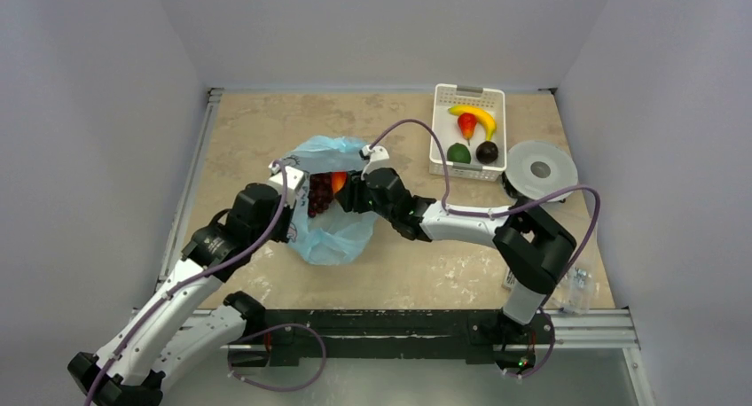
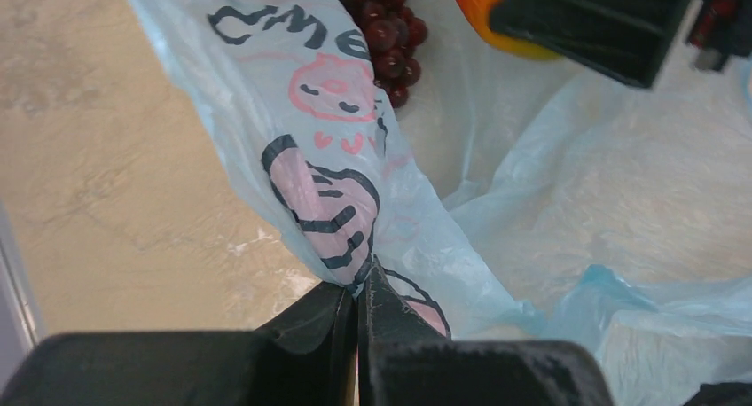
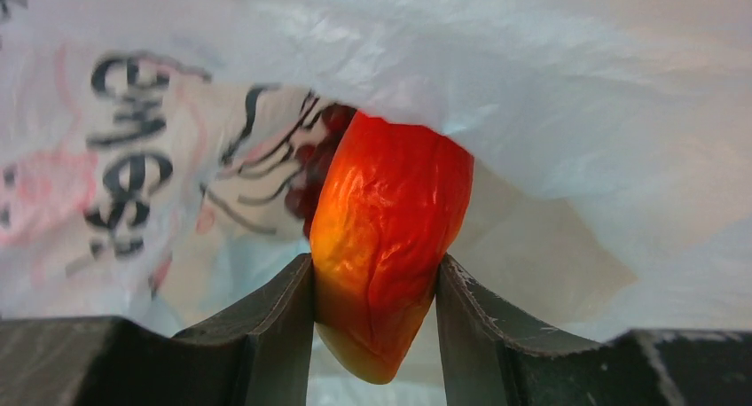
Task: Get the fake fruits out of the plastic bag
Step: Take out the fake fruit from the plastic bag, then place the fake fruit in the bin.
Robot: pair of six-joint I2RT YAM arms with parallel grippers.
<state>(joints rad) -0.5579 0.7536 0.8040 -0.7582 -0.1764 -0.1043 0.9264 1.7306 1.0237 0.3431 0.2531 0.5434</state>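
Beige table [image 1: 257, 131], pale grey walls [image 1: 381, 25]

High overview; wrist close-ups at bag [image 1: 330, 239]

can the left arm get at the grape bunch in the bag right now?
Probably not. The left gripper is shut on the printed edge of the plastic bag, so its fingers are busy. The grape bunch lies uncovered inside, but the right gripper, shut on the red-orange fruit, sits close by it.
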